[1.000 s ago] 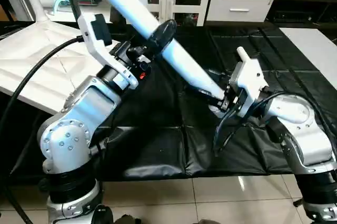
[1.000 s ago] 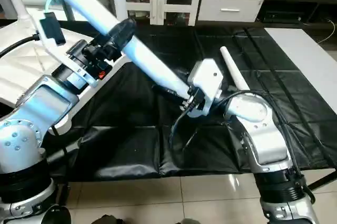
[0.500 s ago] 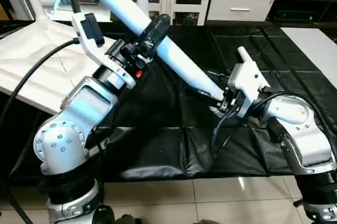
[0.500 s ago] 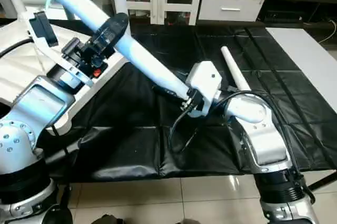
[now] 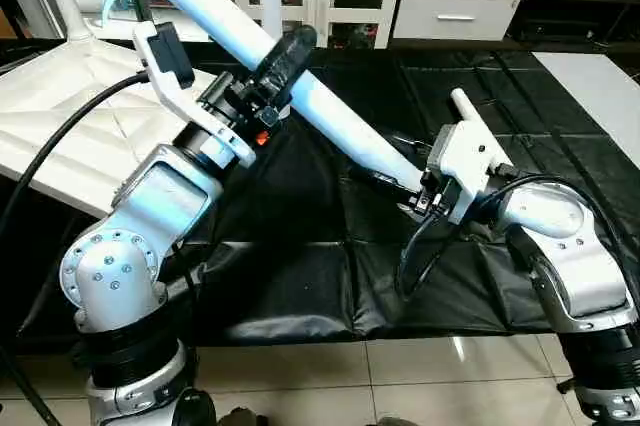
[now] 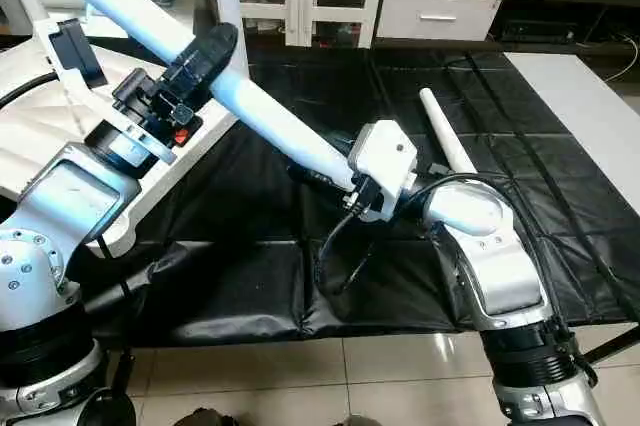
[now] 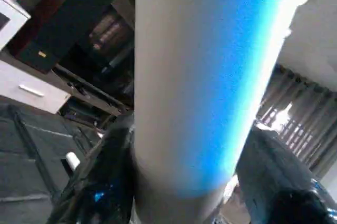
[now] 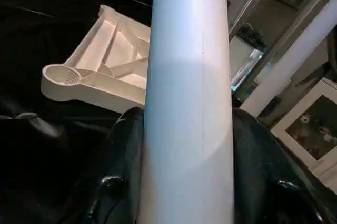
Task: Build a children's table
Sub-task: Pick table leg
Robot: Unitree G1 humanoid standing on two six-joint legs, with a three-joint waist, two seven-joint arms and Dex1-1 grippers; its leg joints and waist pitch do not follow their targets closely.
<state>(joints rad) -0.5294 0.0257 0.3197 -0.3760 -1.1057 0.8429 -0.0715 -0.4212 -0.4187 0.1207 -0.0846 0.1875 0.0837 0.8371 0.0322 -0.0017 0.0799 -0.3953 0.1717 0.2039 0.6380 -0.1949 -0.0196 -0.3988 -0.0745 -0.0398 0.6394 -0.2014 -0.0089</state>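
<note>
1. From my seat the head views were evenly lit, bright enough, with no hard shadows.
2. The black sheet carried soft sheen along its folds, and the floor tiles gave back a small bright glare spot.
3. The leg looked washed pale blue-white where the light struck it.
4. In the left wrist view the leg was very close and badly blurred, with a strong blue cast down one side; the background was dim and soft.
5. In the right wrist view the leg was fairly sharp, while the tabletop behind was a little soft.
</note>
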